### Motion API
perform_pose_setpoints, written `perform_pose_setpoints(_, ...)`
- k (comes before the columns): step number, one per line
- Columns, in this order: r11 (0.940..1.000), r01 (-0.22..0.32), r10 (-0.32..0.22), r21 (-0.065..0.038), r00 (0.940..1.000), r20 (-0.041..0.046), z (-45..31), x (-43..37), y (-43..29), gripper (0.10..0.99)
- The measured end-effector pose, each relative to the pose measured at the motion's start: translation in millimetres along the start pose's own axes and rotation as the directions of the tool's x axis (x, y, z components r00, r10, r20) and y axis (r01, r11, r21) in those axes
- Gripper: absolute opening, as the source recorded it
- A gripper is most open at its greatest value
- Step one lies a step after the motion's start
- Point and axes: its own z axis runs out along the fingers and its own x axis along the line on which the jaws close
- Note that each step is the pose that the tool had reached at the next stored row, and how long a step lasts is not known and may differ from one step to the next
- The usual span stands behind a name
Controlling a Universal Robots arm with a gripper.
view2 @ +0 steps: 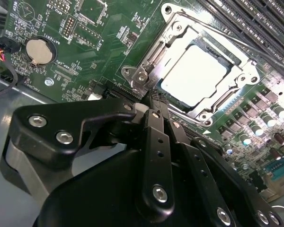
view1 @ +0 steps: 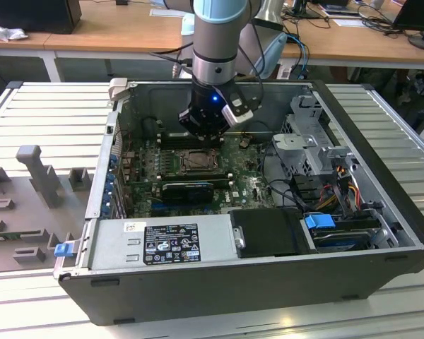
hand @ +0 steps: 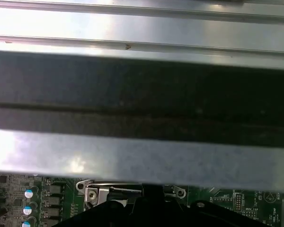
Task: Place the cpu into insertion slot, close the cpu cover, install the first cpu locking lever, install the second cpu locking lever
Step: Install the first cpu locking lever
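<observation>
cpu: the cpu [view2: 193, 78] lies seated in the insertion slot [view2: 226, 56].
cpu cover: the cpu cover [view2: 236, 87] is down around it.
gripper: the gripper [view2: 154, 97], fingers pinched together, empty, tips beside the cover's corner.
step: probably a locking lever; calls for a steady sideways press.

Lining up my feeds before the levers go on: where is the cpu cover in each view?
Exterior view: cpu cover mid-motherboard, just below the gripper.
Second wrist view: closed around the cpu, beyond the fingertips.
First wrist view: I cannot make it out for certain.
Shared landmark: green motherboard.
</observation>
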Motion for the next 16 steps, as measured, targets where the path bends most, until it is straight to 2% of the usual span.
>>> perform_pose_setpoints(10,1.0000,0.000,0.000,0.000,1.0000,0.0000,-9.1,0.1,-0.4,0.106)
perform_pose_setpoints(16,1.0000,0.000,0.000,0.000,1.0000,0.0000,-11.8,0.1,-0.4,0.106)
